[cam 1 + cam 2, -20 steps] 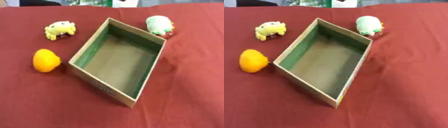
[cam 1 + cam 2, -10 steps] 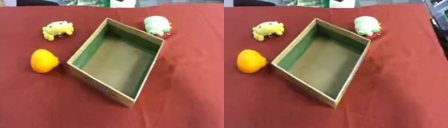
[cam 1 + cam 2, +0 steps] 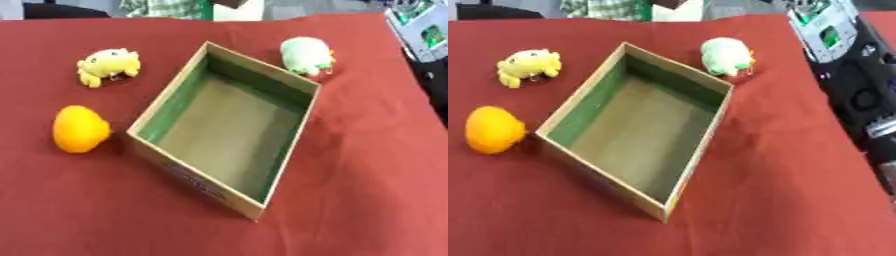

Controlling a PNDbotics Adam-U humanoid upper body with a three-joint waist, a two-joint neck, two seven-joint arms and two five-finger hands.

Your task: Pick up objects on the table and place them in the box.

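Lying open side up on the red table (image 3: 367,200), the box (image 3: 197,182) shows first in the left eye view. Its long axis runs from near-left to far-right, so one corner points toward the robot. The inner walls are green and the floor is brown.

Three things stand outside the box on the cloth. The orange round thing (image 3: 80,128) is just beside the left corner of the box, and I cannot tell if it touches the wall. The yellow soft toy (image 3: 107,65) lies farther away, to the left of the box's far corner and apart from it. The pale green soft toy (image 3: 306,55) lies close behind the far short wall of the box, near its right end, with its long side about parallel to that wall.

The right eye view shows the same box and things, and also the right arm (image 3: 857,97). It is black with silver parts and comes in at the right edge, to the right of the box and apart from it, touching none of the three things. How its hand is held I cannot tell.
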